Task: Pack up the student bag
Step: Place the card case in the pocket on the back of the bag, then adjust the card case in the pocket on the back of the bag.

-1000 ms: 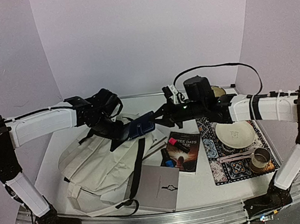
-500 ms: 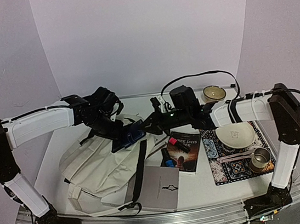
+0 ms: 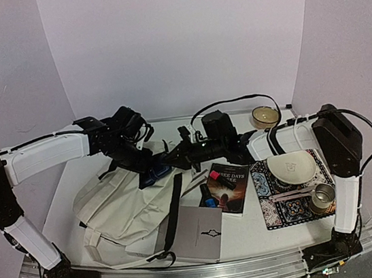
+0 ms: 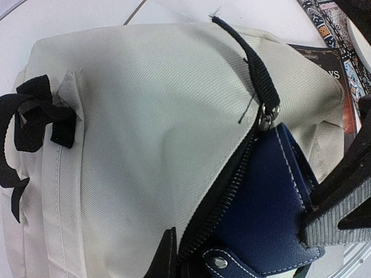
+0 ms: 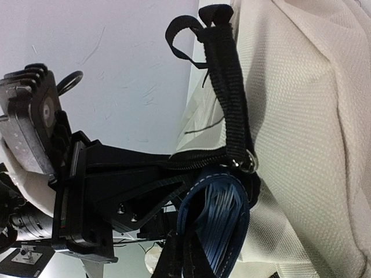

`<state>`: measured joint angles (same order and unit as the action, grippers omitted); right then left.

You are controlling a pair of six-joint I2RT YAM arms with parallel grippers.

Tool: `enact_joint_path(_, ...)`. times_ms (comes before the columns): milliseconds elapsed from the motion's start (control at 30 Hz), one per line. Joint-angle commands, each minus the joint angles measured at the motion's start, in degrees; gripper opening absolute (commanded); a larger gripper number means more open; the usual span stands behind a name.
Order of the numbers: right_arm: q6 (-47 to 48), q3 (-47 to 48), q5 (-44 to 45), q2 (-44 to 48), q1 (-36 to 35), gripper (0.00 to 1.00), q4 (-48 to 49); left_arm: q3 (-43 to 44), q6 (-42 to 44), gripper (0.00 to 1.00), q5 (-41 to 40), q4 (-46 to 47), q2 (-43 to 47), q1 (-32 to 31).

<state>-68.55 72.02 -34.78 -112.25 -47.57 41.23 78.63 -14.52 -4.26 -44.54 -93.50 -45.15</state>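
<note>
A: Where is the student bag (image 3: 119, 202)?

B: It lies flat on the left half of the table (image 3: 253, 234), its black straps trailing toward the near edge. Its zipped opening faces the far right, where the 2 arms meet.

A: What is the left hand (image 3: 148, 166) doing?

B: It is clamped shut on the black zipper edge of the bag's opening. The right wrist view shows its dark fingers pinching that edge.

A: And the right hand (image 3: 169, 160)?

B: It is closed on a navy pouch (image 4: 261, 214) with white stitching and a metal snap. The pouch sits partly inside the opening, with its near end outside the zipper teeth.

A: Can you see the zipper pull (image 4: 255, 63)?

B: Yes, a black webbing tab on a small metal ring, at the top of the opening, just above the pouch.

A: What else is on the table?

B: A grey notebook (image 3: 197, 232) overlaps the bag's near right corner. Right of the bag lies a dark book (image 3: 230, 188) with a pink marker (image 3: 213, 175) on it. Further right, a patterned mat (image 3: 278, 214) carries a white plate (image 3: 291, 166) and a metal cup (image 3: 324, 195). A small bowl (image 3: 264, 115) stands at the far edge, behind the right arm.
</note>
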Motion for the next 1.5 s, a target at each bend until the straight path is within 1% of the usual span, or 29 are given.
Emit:
enact_joint_path(0,-0.7,0.0,1.9,-1.2,-0.3,0.00,1.8,1.7,0.8,0.00,6.3,5.5,6.4,-0.8)
enact_joint_path(133,-0.5,2.7,1.8,-3.7,-0.8,0.00,-0.1,1.0,1.6,0.00,9.3,6.9,7.0,-0.7)
enact_joint_path(233,3.4,4.8,4.5,-3.1,-0.8,0.01,-6.5,0.4,1.6,0.00,9.2,7.4,7.8,-0.8)
enact_joint_path(333,11.0,7.2,8.6,-0.8,-0.8,0.10,-16.4,-0.7,0.7,0.00,6.3,7.5,8.3,-0.7)
enact_joint_path(367,12.7,7.5,9.9,0.4,-0.8,0.13,-18.2,-1.1,0.2,0.00,5.3,7.5,8.4,-0.8)
enact_joint_path(533,17.6,5.5,12.7,5.7,-0.9,0.33,-22.5,-2.4,-1.8,0.00,1.1,7.4,7.9,-0.7)
enact_joint_path(567,18.2,5.1,12.7,6.4,-0.9,0.36,-23.0,-2.5,-2.1,0.00,0.9,7.4,7.7,-0.7)
enact_joint_path(633,19.1,4.2,13.1,7.8,-1.3,0.38,-24.1,-2.5,-2.5,0.00,0.3,7.5,7.5,-0.7)
enact_joint_path(700,20.0,3.1,13.8,8.9,-1.9,0.37,-25.7,-2.3,-2.9,0.00,-0.3,7.4,7.3,-0.7)
enact_joint_path(833,21.0,1.2,14.4,9.8,-4.0,0.30,-26.9,-1.6,-3.2,0.00,-0.5,7.4,6.7,-0.6)
enact_joint_path(900,21.6,1.1,15.1,9.8,-5.3,0.25,-27.5,-1.5,-3.4,0.00,-0.1,7.4,6.6,-0.7)
enact_joint_path(1033,22.1,1.5,16.6,8.5,-6.5,0.21,-27.9,-1.4,-3.6,0.00,0.6,7.5,6.7,-0.7)
enact_joint_path(1200,23.6,3.4,19.0,6.1,-6.8,0.15,-28.5,-1.7,-3.2,0.00,3.2,7.5,7.0,-0.7)
enact_joint_path(1467,28.0,11.0,22.7,2.6,-6.7,0.05,-31.6,-2.8,-1.2,0.00,9.6,7.7,7.9,-0.8)
